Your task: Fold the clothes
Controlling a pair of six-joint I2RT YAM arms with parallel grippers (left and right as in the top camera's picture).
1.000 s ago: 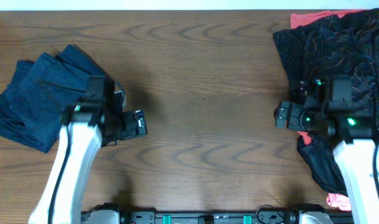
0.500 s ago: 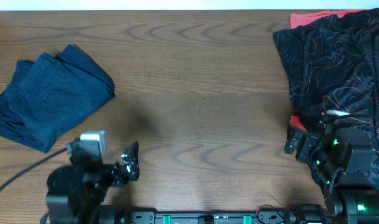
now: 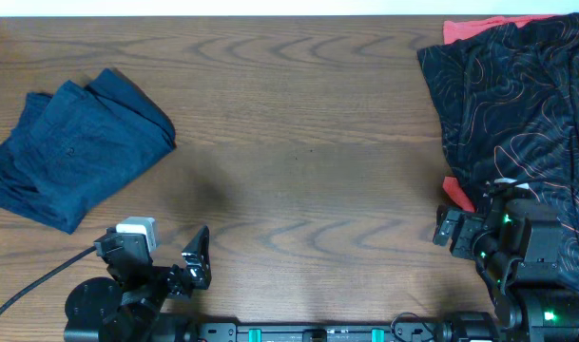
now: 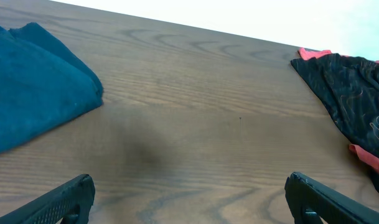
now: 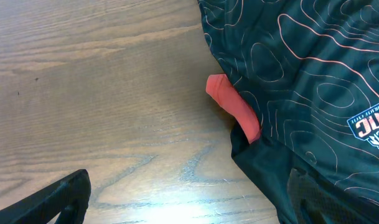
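A dark navy-blue garment lies folded in a rumpled heap at the table's left side; it also shows in the left wrist view. My left gripper is open and empty near the front edge, well apart from it; its fingers frame bare wood. My right gripper is open and empty at the front right. In the right wrist view its right finger hangs over the edge of a black garment.
A black garment with thin red contour lines and red lining spreads over the right side, also seen in the right wrist view, with a red tab at its edge. A cable trails at the front left.
Both arms have pulled back toward the table's front edge. The left gripper has left the navy garment, which lies still. The right gripper has drawn back but is still partly over the black garment.
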